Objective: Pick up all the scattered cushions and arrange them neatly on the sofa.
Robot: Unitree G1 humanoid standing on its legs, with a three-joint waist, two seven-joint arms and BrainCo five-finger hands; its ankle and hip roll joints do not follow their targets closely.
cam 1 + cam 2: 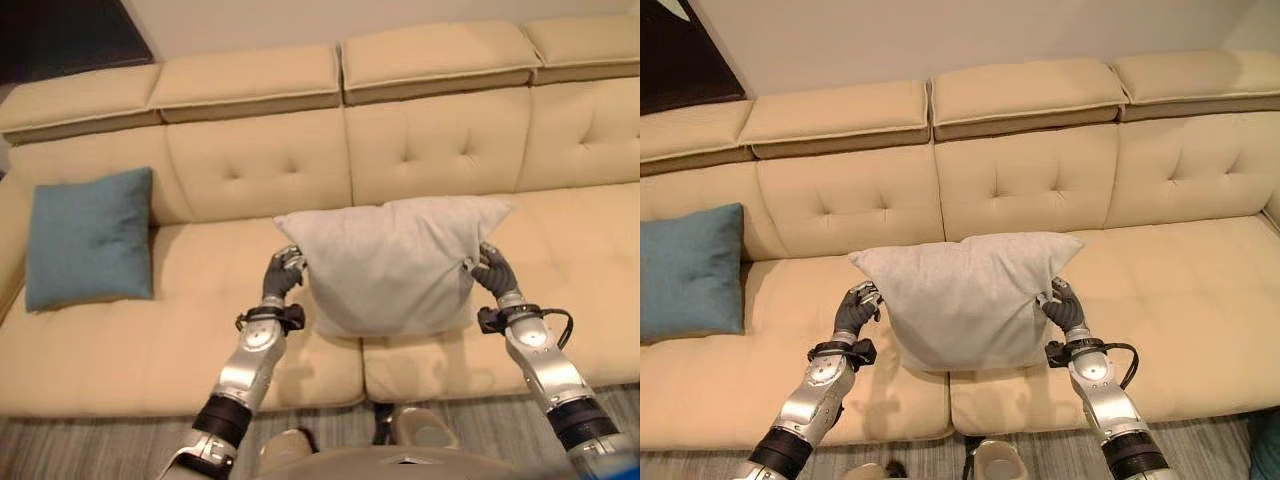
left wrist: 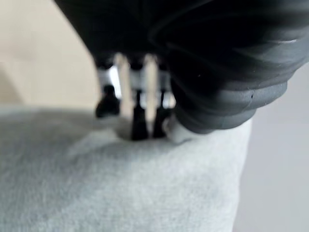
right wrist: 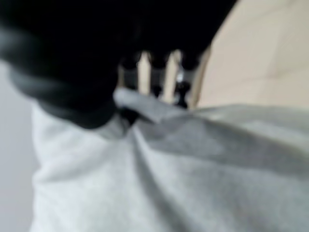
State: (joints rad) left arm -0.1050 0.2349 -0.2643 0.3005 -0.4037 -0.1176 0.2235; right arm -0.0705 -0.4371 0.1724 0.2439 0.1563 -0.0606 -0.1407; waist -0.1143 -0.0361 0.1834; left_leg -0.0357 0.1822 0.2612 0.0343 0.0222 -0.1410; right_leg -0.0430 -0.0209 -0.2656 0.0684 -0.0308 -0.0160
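Wrist views show both hands' fingers [image 2: 140,121] gripping grey cushion [image 1: 390,265]

pale wall [image 1: 940,35] behind, dark panel [image 1: 675,50] on wall at upper left, grey striped rug [image 1: 100,445] w/ lighter bands along the front, blue edge [image 1: 1265,450] at lower right corner, can't ID

Grey cushion [image 1: 390,262]: matt soft cloth (creased). Blue cushion [image 1: 90,238]: matt woven cloth. Sofa [image 1: 440,140]: smooth tufted upholstery.
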